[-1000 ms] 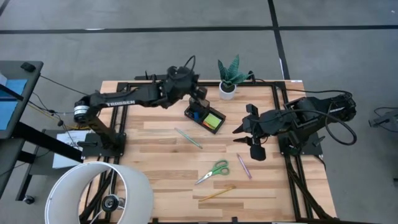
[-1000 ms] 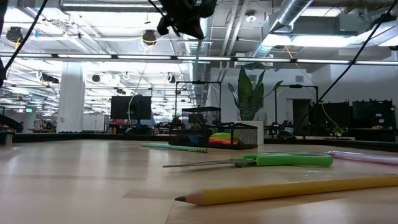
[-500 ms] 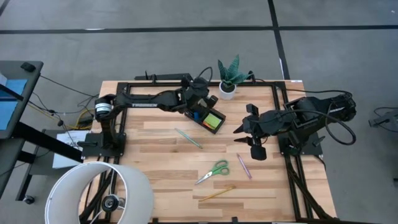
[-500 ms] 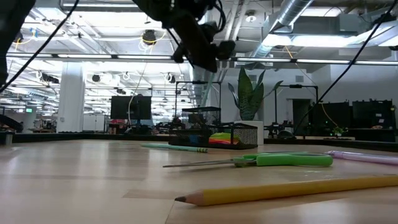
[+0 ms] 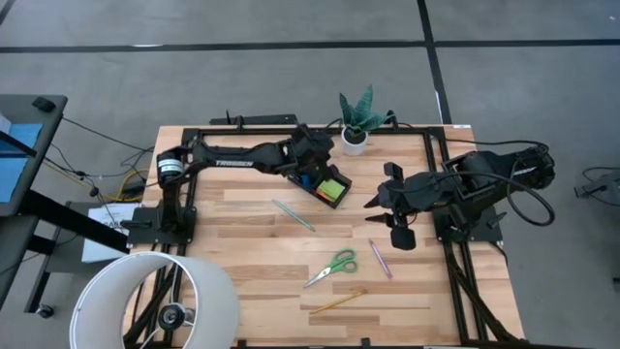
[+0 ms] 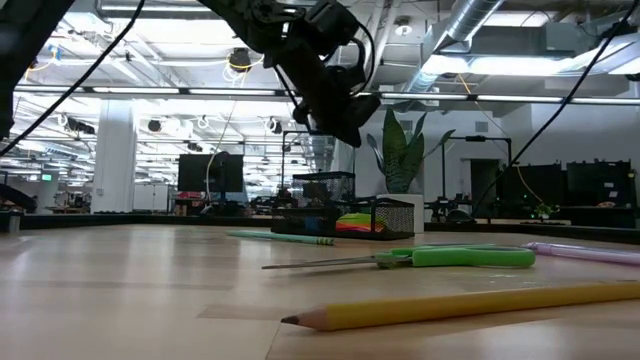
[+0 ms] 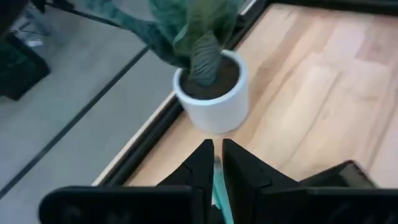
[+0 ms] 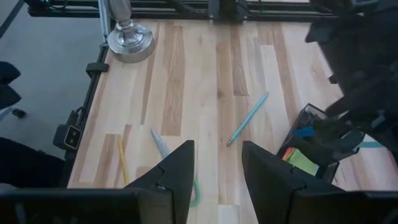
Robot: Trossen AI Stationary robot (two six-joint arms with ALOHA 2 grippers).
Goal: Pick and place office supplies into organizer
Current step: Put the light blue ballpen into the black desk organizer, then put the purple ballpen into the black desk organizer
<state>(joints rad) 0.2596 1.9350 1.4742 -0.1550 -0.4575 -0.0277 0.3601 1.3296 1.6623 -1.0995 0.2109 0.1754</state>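
The black mesh organizer (image 5: 312, 175) stands at the table's far middle, with a lime-green pad (image 5: 332, 189) and a blue eraser (image 8: 305, 132) inside. My left gripper (image 5: 314, 163) hangs just above it, empty and just starting to open. My right gripper (image 5: 373, 208) is open and empty, above the table to the organizer's right. A teal pen (image 5: 293, 214), green-handled scissors (image 5: 332, 267), a pink pen (image 5: 380, 259) and a yellow pencil (image 5: 337, 301) lie flat on the table. Another thin teal pen (image 7: 216, 186) lies below my left gripper's two fingers; only a sliver shows in the gap. The fingers slant down toward the far edge. In the right wrist view one end (image 8: 372, 144) of that pen shows past the gripper, beyond the organizer.
A potted plant in a white pot (image 5: 355, 139) stands just beyond the organizer, close in front of my left gripper (image 7: 211, 93). A large white lampshade (image 5: 160, 301) overhangs the near left corner. Black frame rails (image 5: 436, 165) run along the table's sides.
My left gripper has come down from high above the table toward the organizer, tipping forward toward the plant as the arm stretched out. My right arm has kept still.
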